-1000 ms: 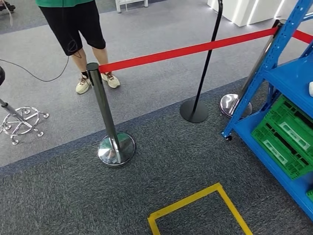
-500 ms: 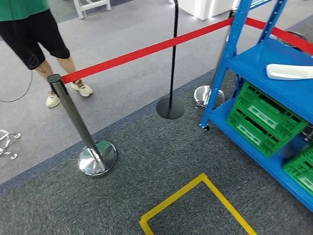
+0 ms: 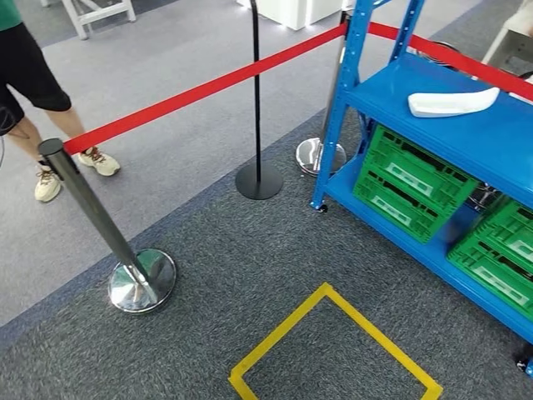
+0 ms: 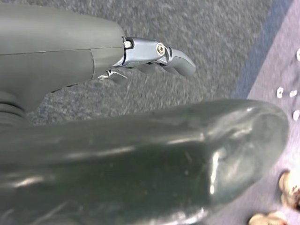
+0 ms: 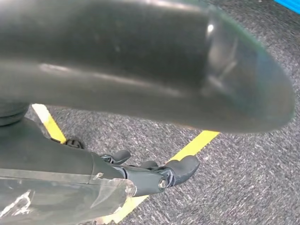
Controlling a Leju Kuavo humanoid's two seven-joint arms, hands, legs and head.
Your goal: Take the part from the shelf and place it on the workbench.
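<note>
A long white part lies on the upper board of the blue shelf at the right of the head view. My left hand hangs over grey carpet with its fingers stretched out and nothing in them. My right hand hangs the same way above carpet and a strip of yellow tape, fingers straight, holding nothing. Both hands are far from the part.
Green crates sit on the shelf's lower board. A red barrier belt runs between a chrome post and the shelf, with a black post behind it. A person's legs stand at far left. A yellow floor square lies ahead.
The whole picture has slid left as the camera turned right. The shelf takes more of the frame and the white part has come into sight.
</note>
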